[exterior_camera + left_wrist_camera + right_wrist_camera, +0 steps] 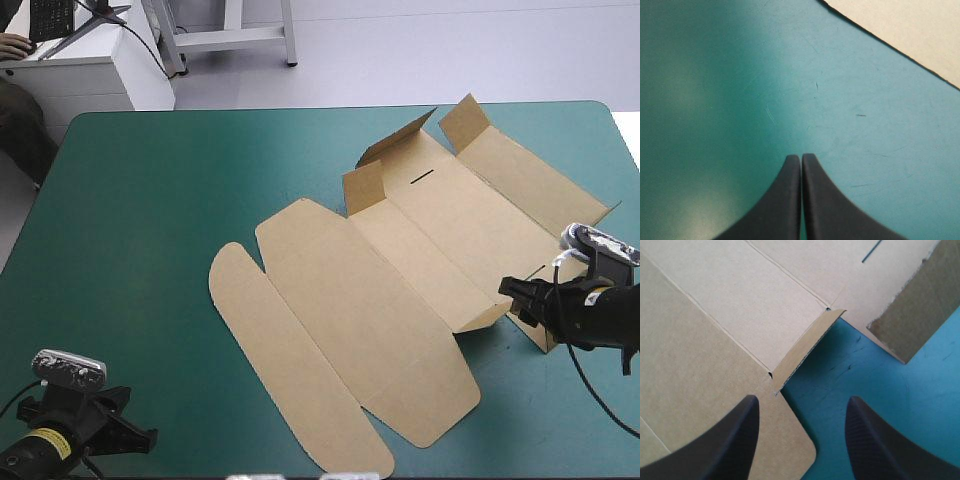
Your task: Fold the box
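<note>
We see the box (380, 300), brown board mostly flat, spread from mid-table toward the right edge, with short flaps raised at its far end. The left gripper (801, 159) sits at the near-left corner, fingers pressed together over bare teal-green cover (150, 220). The right gripper (802, 400) reaches in from the right, fingers apart. Its wrist view shows a small tilted flap (805, 347) just ahead.

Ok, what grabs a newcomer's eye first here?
The brown cut-board box sprawls mostly flat across the teal-green table cover, flaps raised at its far end. The open black right claw faces a raised side flap; the shut left claw hangs over bare cover at the near left corner.
</note>
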You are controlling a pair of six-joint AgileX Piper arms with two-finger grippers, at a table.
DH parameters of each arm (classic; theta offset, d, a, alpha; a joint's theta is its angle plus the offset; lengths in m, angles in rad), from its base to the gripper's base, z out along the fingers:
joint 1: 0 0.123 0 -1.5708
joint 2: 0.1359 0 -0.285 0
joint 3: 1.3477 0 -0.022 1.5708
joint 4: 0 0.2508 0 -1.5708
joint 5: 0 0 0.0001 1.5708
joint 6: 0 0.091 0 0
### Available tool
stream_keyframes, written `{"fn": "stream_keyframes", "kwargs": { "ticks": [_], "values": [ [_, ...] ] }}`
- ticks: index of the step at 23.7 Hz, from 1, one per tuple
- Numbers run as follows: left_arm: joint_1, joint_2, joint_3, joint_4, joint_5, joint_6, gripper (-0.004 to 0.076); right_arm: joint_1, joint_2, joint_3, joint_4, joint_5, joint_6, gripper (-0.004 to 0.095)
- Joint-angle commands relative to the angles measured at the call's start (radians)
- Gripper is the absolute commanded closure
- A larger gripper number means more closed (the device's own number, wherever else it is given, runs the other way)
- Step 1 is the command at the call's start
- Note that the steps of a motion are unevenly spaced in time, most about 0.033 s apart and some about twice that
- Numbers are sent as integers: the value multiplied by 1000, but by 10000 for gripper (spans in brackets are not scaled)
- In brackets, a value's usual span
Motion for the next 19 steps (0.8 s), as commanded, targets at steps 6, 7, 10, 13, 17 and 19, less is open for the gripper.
{"fn": "stream_keyframes", "kwargs": {
  "ticks": [6, 7, 10, 13, 17, 19],
  "values": [
    [-4, 14, -24, -1, -57, -2, 734, 0, 144, -34, 84, -25, 217, 417],
    [-4, 14, -24, -1, -57, -2, 734, 0, 168, -34, 101, -25, 220, 417],
    [-4, 14, -24, -1, -57, -2, 734, 0, 289, -34, 149, -26, 225, 419],
    [-4, 14, -24, -5, -57, -2, 734, 0, 370, -34, 151, 11, 266, 419],
    [-4, 14, -24, -5, -57, -2, 734, 0, 442, -34, 153, 11, 266, 423],
    [-4, 14, -24, -5, -57, -2, 734, 0, 449, -34, 153, -11, 266, 423]
  ]
}}
